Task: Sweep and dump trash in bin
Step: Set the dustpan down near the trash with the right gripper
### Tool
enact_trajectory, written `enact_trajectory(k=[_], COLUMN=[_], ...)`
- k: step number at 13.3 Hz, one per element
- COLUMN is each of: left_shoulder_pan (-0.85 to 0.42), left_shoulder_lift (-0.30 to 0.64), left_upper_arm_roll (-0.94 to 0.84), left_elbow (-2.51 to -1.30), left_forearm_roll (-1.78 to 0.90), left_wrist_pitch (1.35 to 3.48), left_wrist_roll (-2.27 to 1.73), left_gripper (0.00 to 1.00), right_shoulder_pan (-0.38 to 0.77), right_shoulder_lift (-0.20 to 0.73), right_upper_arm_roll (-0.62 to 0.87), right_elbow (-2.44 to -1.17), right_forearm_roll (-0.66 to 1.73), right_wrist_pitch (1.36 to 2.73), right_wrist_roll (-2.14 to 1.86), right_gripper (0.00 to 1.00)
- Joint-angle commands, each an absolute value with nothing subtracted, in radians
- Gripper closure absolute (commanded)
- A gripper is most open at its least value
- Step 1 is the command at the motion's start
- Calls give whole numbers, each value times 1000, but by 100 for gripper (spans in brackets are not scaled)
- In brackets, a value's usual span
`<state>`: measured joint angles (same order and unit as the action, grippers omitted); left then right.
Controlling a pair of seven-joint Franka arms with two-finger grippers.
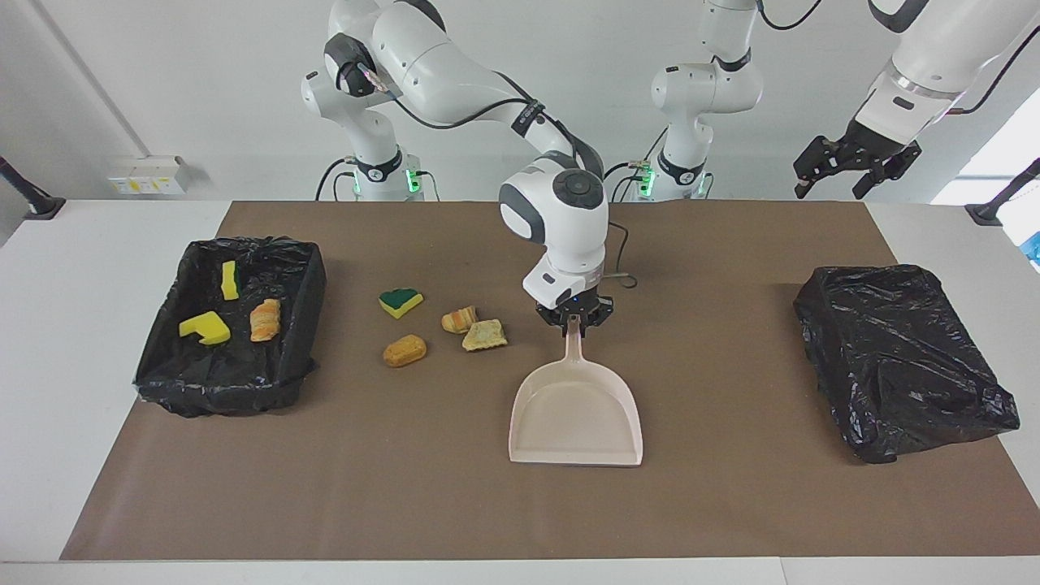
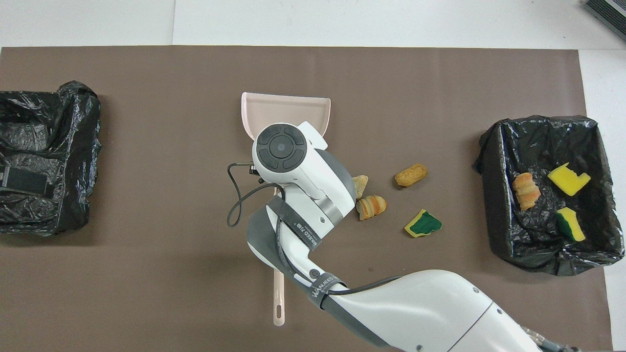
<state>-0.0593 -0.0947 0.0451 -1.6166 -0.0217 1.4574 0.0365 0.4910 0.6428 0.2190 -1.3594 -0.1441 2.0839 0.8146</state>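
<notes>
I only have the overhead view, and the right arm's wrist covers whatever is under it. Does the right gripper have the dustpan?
Observer: Yes. In the facing view the right gripper is shut on the handle of the dustpan, and the pan is empty.
Operator: And the other arm? I can't see it at all.
Observer: The left gripper waits open, raised high at the left arm's end of the table.
Operator: The tan scrap is half covered for me. Is it touching the pan?
Observer: No. It lies apart from the handle, toward the right arm's end of the table, beside the orange-striped scrap.
</notes>
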Motion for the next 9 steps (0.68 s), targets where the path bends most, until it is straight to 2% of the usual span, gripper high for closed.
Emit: enact_trajectory(k=[1, 4, 9], left_shoulder_pan=[-51, -51, -60], left_shoulder_lift=[-117, -117, -92], left_upper_arm_roll=[40, 40, 35], left_elbow=[-1643, -1643, -1643], left_forearm_roll=[-11, -11, -14], left_wrist_pitch=[1473, 1477, 1590], left_wrist_roll=[55, 55, 44], left_gripper=[0, 0, 0], right_shoulder_pan=[503, 511, 552], right_shoulder_lift=[631, 548, 324], right_upper_arm_roll=[224, 233, 262], right_elbow=[-1333, -1402, -1702], right_forearm_roll=[-207, -216, -202], right_wrist_pitch=[2059, 2049, 2077], right_wrist_roll=[871, 908, 986], right_gripper=[0, 0, 0])
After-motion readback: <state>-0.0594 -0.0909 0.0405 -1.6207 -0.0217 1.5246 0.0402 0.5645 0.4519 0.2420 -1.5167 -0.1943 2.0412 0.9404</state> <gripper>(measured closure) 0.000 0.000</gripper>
